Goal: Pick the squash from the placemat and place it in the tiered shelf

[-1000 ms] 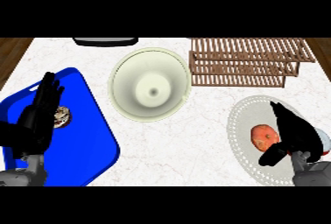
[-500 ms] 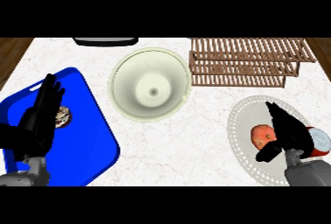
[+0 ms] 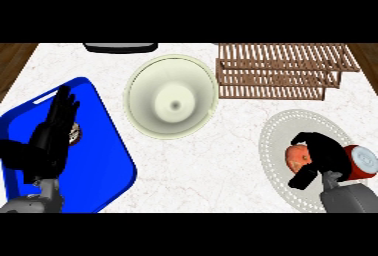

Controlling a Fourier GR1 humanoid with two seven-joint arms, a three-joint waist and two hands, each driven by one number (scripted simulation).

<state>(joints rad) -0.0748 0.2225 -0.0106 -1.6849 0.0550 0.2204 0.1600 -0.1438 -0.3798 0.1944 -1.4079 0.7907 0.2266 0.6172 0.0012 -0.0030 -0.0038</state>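
The right hand (image 3: 319, 156) is seen low on the round white placemat (image 3: 289, 124), its fingers curled down over the orange-red squash (image 3: 297, 156); the squash is enclosed on its right side, so the hand is gripping it; whether it is lifted off the mat cannot be told. Bare marble counter (image 3: 221, 165) lies open to the left of this hand, as far as the blue tray (image 3: 103, 165); ahead of the hand, past the far rim of the placemat, the wooden tiered shelf (image 3: 280, 72) is set near the counter's far edge, with a strip of free counter between mat and shelf. Ahead and to the left of the hand, a large pale bowl (image 3: 173, 95) is noted, well apart from the mat.

The squash is seen as a small rounded body, orange-red with a paler patch on its upper left; only its left part is visible, the rest being hidden beneath the fingers. Just right of the hand, a red cylinder with a white end (image 3: 363, 161) is partly covered by the wrist; its identity cannot be made out.

The left hand (image 3: 53, 135) is held open over the blue tray, fingers straight; a small round object (image 3: 74, 134) beside those fingers is half hidden. A dark object (image 3: 119, 47) is cut off at the far counter edge.
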